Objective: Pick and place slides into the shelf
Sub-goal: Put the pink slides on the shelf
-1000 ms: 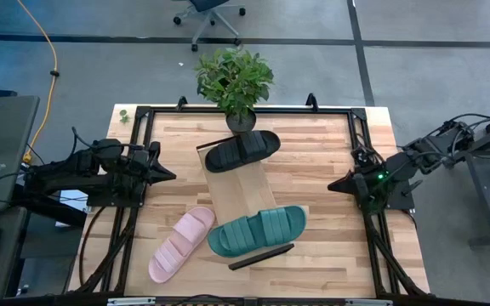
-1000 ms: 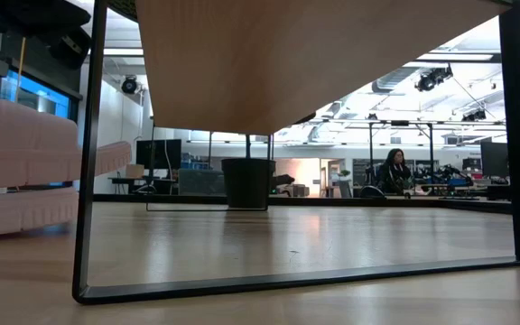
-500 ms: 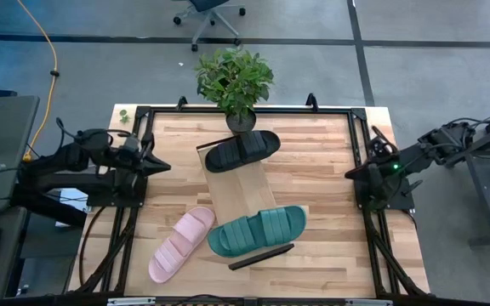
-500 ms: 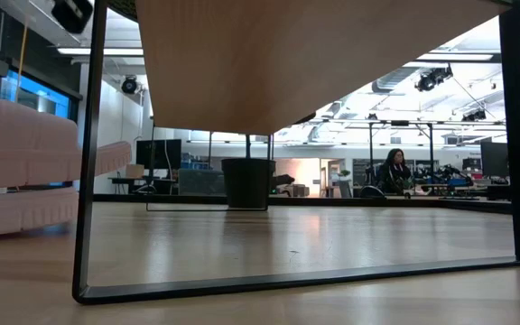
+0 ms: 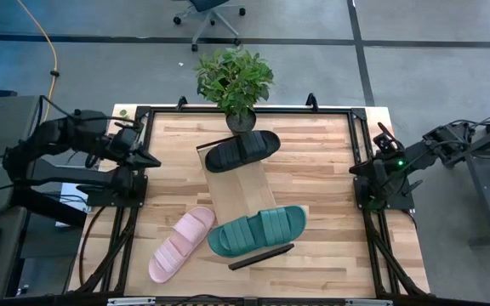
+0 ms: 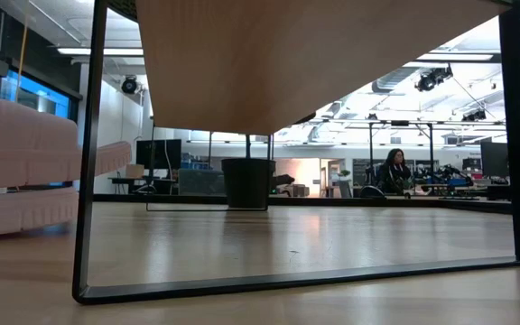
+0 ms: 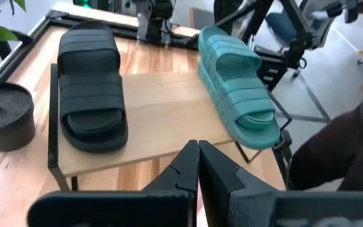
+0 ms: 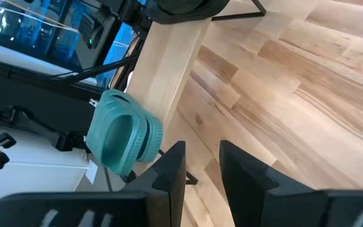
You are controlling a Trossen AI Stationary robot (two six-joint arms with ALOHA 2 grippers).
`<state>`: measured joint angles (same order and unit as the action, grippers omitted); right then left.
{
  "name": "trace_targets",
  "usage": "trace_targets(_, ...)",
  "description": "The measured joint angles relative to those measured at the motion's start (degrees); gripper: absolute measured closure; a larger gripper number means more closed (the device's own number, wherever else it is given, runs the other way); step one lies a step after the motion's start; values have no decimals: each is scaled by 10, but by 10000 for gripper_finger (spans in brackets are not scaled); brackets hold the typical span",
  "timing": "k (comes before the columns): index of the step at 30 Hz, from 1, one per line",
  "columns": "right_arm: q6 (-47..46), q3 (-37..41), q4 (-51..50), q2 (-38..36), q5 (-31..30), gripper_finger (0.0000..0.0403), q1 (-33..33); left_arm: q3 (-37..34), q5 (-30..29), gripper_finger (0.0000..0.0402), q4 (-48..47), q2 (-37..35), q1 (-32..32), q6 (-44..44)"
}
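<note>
The shelf [image 5: 238, 189] is a light-wood plank rack standing slantwise mid-table on black end bars [image 6: 88, 153]. The black slide [image 5: 243, 150] lies across its far end and the dark green slide [image 5: 258, 229] across its near end, overhanging both sides. The pale pink slide [image 5: 182, 243] rests sole-down on the table, left of the shelf's near end. My left gripper [image 5: 154, 160] hovers at the table's left edge, shut and touching nothing. My right gripper [image 5: 355, 170] hovers at the right edge, open. The left wrist view shows the black slide [image 7: 92, 94] and the green slide [image 7: 238, 88].
A potted plant [image 5: 235, 81] stands at the far edge, just behind the black slide. Black frame rails [image 5: 139, 127] run along the table's sides. Bare tabletop lies to the right of the shelf [image 5: 326, 161]. A person [image 6: 394, 171] sits far back in the room.
Both arms have drawn back from the middle. The left gripper moved toward the table's left edge and a little toward the far edge. The right gripper moved toward the right edge. The slides and the shelf stayed put.
</note>
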<state>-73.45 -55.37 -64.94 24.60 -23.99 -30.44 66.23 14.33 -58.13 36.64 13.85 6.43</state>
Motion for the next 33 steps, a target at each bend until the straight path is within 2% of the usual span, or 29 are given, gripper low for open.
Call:
trace_targets(6, 0, 0, 0, 1, 0, 315, 0, 32, 6, 402, -39, 29, -15, 13)
trace_targets(11, 0, 0, 0, 1, 0, 315, 0, 31, -36, 402, -38, 56, -107, 54)
trace_targets(16, 0, 0, 0, 1, 0, 315, 0, 30, -129, 402, -24, 107, -257, 90)
trace_targets(20, 0, 0, -2, 1, 0, 315, 0, 30, -240, 402, -4, 148, -384, 124)
trace_targets(24, 0, 0, -2, 1, 1, 315, 0, 30, -355, 402, -11, 175, -488, 197)
trace_targets(28, 0, 0, -2, 1, -4, 315, 0, 30, -443, 402, -43, 205, -571, 291)
trace_targets(33, 0, 0, -4, 1, -10, 315, 0, 30, -490, 402, -86, 261, -633, 425)
